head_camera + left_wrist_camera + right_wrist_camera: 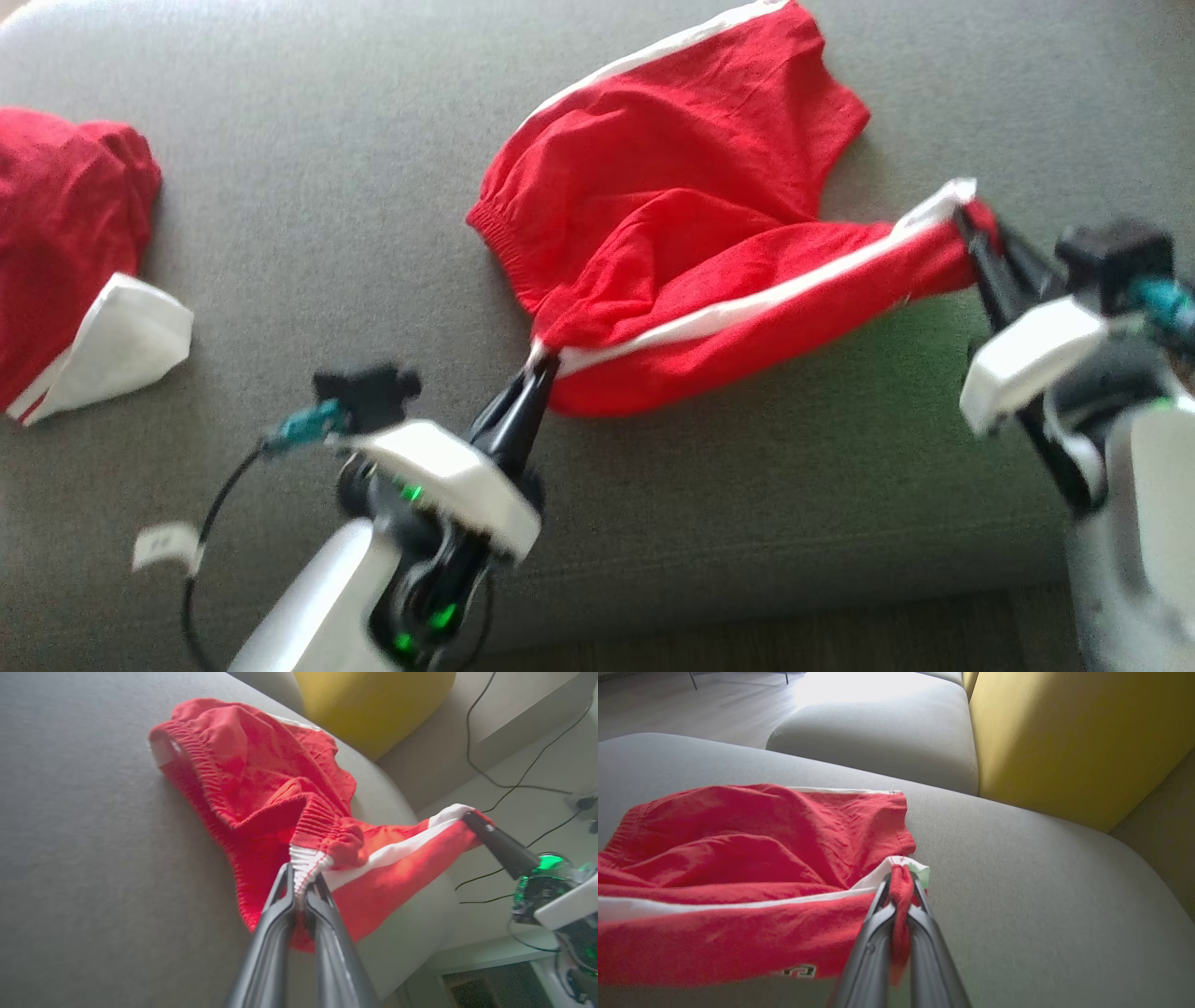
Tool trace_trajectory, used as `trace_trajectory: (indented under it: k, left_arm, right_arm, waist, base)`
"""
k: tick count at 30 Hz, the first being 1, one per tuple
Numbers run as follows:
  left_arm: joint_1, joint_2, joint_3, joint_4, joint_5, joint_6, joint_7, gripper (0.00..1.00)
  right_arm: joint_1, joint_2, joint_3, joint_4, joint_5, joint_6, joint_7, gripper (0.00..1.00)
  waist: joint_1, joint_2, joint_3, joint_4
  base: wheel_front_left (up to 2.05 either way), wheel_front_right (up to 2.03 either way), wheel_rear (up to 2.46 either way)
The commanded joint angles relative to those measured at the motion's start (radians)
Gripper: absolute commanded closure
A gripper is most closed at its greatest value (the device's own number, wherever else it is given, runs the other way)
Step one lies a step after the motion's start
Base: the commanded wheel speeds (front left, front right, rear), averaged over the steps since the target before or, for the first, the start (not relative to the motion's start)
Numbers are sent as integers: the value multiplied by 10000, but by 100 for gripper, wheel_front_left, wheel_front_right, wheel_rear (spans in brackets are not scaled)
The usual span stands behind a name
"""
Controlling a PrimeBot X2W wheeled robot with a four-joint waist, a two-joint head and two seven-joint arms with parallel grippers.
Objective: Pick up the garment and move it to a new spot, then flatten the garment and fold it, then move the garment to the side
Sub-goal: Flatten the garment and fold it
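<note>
The garment (681, 215) is a pair of red shorts with white side stripes, lying partly on a grey cushion (327, 233). My left gripper (541, 359) is shut on the ribbed waistband corner (306, 865). Off to the right, my right gripper (971, 219) is shut on the hem end of one leg (901, 882), and that leg is stretched in a band between the two grippers. The rest of the garment (252, 779) rests crumpled on the cushion behind the stretched leg. In the right wrist view a small logo (799, 969) shows on the near leg.
Another red and white cloth (75, 271) lies at the cushion's left edge. A yellow cushion (1073, 737) and a second grey cushion (878, 732) stand beyond. The cushion's front edge (747, 607) drops to the floor. Cables (514, 779) hang in front of the wall on the right.
</note>
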Motion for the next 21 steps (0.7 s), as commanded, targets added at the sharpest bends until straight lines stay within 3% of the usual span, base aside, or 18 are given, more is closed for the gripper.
trace_trajectory:
  k: [1,8,15,21]
  left_arm:
    - [-781,-188,455,-145,-169,-122,-45,100]
    - [-2639,-1220,969,1745,-762,-439,-888,100]
    - [-4236,-1437,1273,3483,-963,-380,-2202,100]
    - [-5164,-1465,965,4371,-1613,-700,-2509,100]
  right_arm:
    - [-628,-127,154,-87,-77,-4,-159,100]
    - [-2986,-323,19,2219,-319,-4,-1174,100]
    - [-5312,-412,-100,4561,-668,-4,-2585,100]
    - [-6902,-485,55,6224,-999,-4,-3473,100]
  waist:
    - [1,-1,216,157]
    - [1,-1,1039,584]
    - [1,-1,1810,850]
    - [1,-1,2355,1078]
  base:
    - [0,0,0]
    - [0,0,0]
    - [0,0,0]
    - [0,0,0]
